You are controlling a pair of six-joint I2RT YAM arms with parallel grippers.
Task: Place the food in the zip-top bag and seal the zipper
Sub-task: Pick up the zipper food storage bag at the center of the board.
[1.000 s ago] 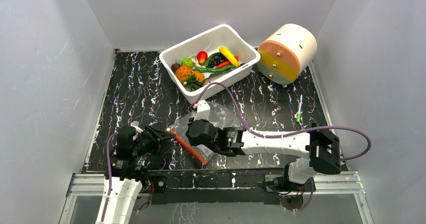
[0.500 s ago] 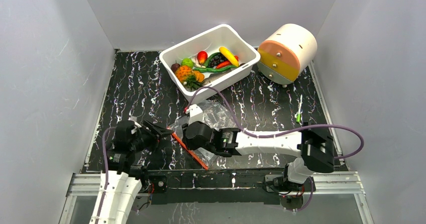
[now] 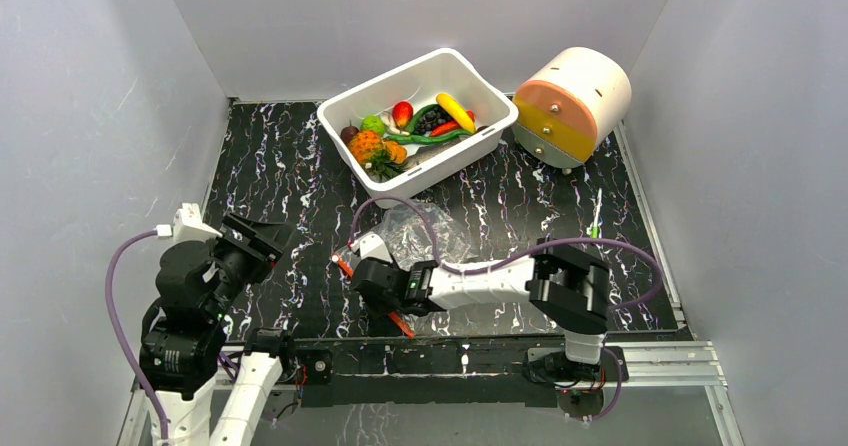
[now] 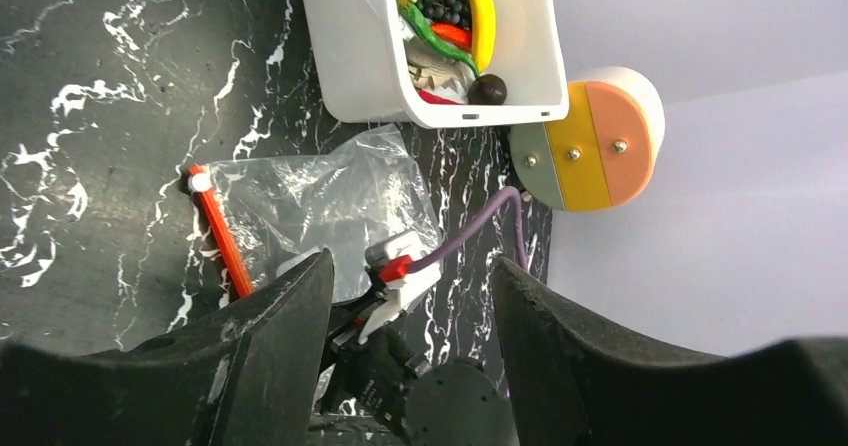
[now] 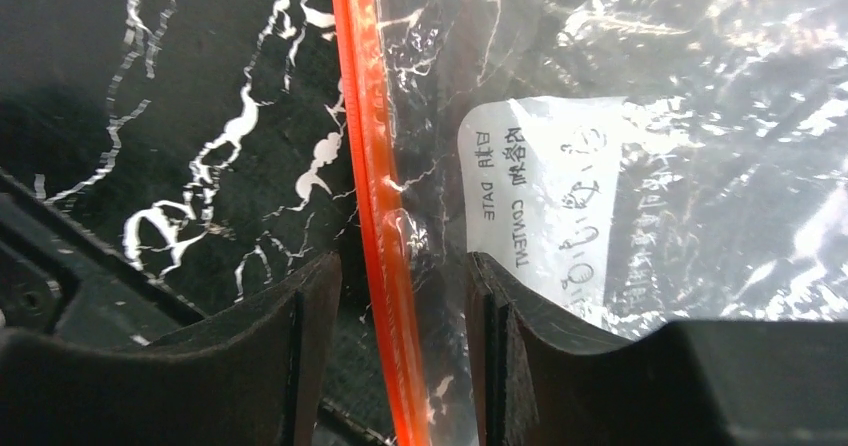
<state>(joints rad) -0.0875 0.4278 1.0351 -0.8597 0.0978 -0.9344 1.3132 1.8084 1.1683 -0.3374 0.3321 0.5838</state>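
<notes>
The zip-top bag [image 3: 425, 231] lies flat and looks empty on the black marbled table, also visible in the left wrist view [image 4: 320, 196]. Its red-orange zipper [image 5: 375, 166] runs between the fingers of my right gripper [image 5: 405, 266], whose jaws stand apart on either side of the strip. From above, the right gripper [image 3: 368, 284] sits low over the zipper [image 3: 343, 263] near the front edge. My left gripper [image 3: 255, 238] is open and empty, raised to the left of the bag. The food [image 3: 415, 126] stays in the white bin [image 3: 440, 166].
A round drum-shaped container [image 3: 572, 104] with an orange and yellow face stands right of the bin. A small green item [image 3: 594, 231] lies at the table's right side. Grey walls enclose the table on three sides.
The left gripper let go of the zipper's end and drew back to the left and up. The right gripper opened and came down over the zipper.
</notes>
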